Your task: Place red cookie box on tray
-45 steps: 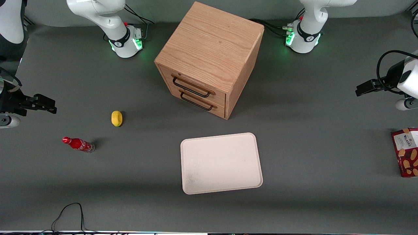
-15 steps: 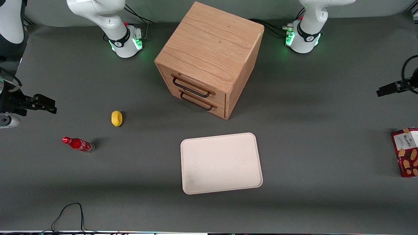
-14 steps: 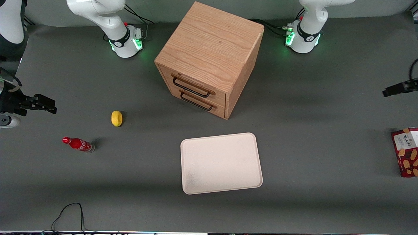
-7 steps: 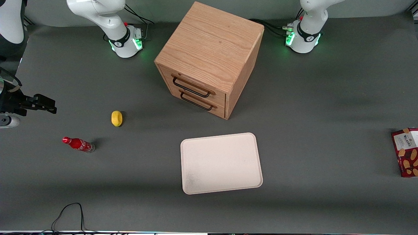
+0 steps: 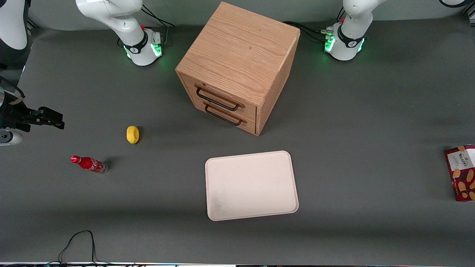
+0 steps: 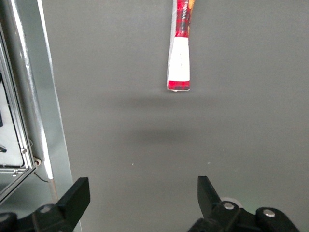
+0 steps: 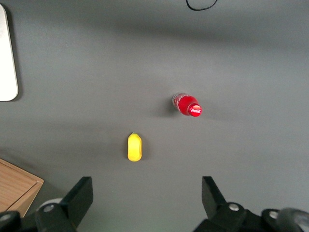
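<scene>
Step 1, approach: gripper, fingers spread and empty, above the table near red cookie box. Next: descend, straddle the box, then carry to tray.

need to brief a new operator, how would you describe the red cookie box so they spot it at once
From the wooden drawer cabinet, look toward the working arm's end of the table. The red cookie box stands there alone, the open gripper above bare table near it. Unlike the red cola bottle, it's flat with cookie pictures.
</scene>
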### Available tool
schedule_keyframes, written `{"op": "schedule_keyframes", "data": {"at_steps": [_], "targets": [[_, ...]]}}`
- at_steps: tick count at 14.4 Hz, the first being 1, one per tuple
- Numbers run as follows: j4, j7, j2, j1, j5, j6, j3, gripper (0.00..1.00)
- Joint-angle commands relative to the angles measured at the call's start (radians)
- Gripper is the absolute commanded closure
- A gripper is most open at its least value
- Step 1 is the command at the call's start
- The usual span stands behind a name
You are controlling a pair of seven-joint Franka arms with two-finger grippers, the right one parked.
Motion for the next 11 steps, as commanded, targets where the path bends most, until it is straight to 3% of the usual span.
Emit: {"op": "schedule_keyframes", "data": {"at_steps": [1, 5, 11], "targets": [[0.043, 0.008, 0.018, -0.027, 0.002, -0.036, 0.000, 0.01], [0.045, 0.000, 0.064, -0.057, -0.001, 0.008, -0.002, 0.01], [0.048, -0.001, 0.216, -0.054, -0.038, 0.243, -0.027, 0.01]]}}
